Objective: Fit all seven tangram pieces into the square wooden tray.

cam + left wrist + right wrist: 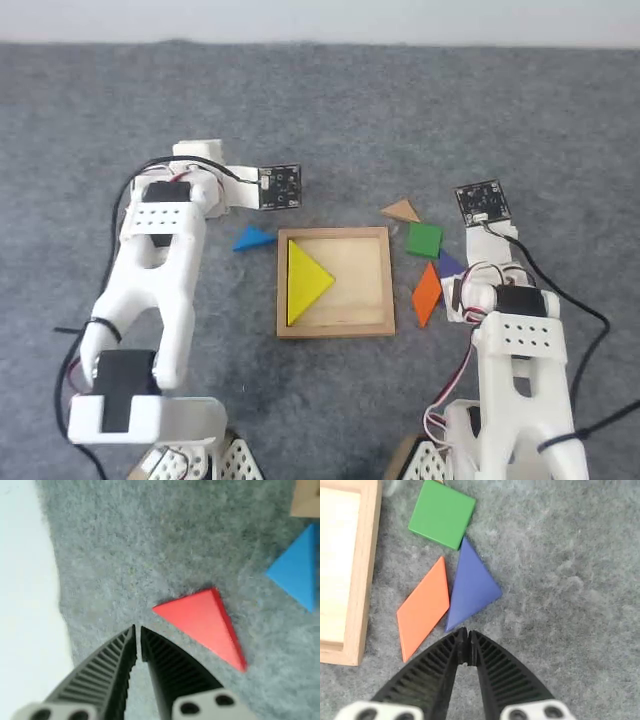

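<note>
Lying flat on the grey felt of the bench (330, 120), the loose pieces look thin, light and stiff, with smooth painted faces. A pinch across two opposite edges would suit them best.

Nearest, the right gripper (468, 632) hangs with its jaws pressed together on nothing, just short of the orange parallelogram (424, 609) and the purple triangle (471, 587). These two lie edge to edge, touching or nearly so, which leaves little room for a finger between them.

The square wooden tray (335, 329) sits at centre, holding only the yellow triangle (305, 280) in its left half. Right of the tray, the green square (442, 514) offers straight parallel sides.

The left gripper (138, 630), likewise closed and empty, points beside the red triangle (205, 622). That piece seems to lie left of the blue triangle (252, 239).

Farthest is the red triangle (401, 211), whose slanted edges could slip out of a squeeze.
</note>
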You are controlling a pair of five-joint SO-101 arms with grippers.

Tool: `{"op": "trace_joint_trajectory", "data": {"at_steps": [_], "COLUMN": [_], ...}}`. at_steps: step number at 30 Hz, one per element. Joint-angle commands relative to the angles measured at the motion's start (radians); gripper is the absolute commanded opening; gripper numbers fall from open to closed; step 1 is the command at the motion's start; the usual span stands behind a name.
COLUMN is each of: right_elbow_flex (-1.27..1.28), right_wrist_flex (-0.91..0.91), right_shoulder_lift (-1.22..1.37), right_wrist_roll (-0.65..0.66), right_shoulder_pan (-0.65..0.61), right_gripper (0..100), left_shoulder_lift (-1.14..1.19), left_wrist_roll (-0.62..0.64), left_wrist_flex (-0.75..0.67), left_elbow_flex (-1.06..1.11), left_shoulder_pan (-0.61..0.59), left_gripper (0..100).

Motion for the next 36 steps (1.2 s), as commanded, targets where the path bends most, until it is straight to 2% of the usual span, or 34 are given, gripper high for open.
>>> {"op": "trace_joint_trajectory", "data": {"at_steps": [1, 6, 8, 9, 12, 17, 21, 24, 29, 32, 36], "right_elbow_flex": [-0.009, -0.009, -0.008, -0.008, -0.008, -0.008, -0.008, -0.008, -0.008, -0.008, -0.008], "right_wrist_flex": [-0.016, -0.016, -0.015, -0.015, -0.012, -0.015, -0.015, -0.016, -0.016, -0.016, -0.025], "right_shoulder_lift": [-0.013, -0.013, -0.013, -0.013, -0.013, -0.013, -0.013, -0.013, -0.013, -0.013, -0.013], "right_wrist_roll": [-0.003, -0.003, -0.003, -0.003, -0.003, -0.003, -0.003, -0.003, -0.003, -0.003, -0.003], "right_shoulder_pan": [0.007, 0.007, 0.007, 0.007, 0.007, 0.007, 0.007, 0.007, 0.007, 0.008, 0.01], "right_gripper": [2.0, 2.0, 2.0, 2.0, 2.0, 2.0, 2.0, 2.0, 2.0, 2.0, 2.0], "left_shoulder_lift": [0.008, 0.316, 0.48, 0.554, 0.721, 0.848, 0.859, 0.859, 0.87, 0.87, 0.872], "left_wrist_roll": [0.008, 0.006, 0.005, 0.008, -0.044, -0.204, -0.491, -0.786, -1.181, -1.266, -1.27], "left_wrist_flex": [0.354, 0.882, 1.053, 1.068, 1.063, 1.062, 1.062, 1.06, 0.982, 0.913, 0.856], "left_elbow_flex": [-0.257, -0.797, -1.024, -1.101, -1.198, -1.26, -1.28, -1.282, -1.343, -1.366, -1.348], "left_shoulder_pan": [-0.008, 0.0, 0.015, 0.02, 0.032, 0.032, 0.006, -0.006, -0.043, -0.057, -0.078], "left_gripper": [1, 1, 1, 1, 1, 1, 1, 1, 1, 1, 1]}}
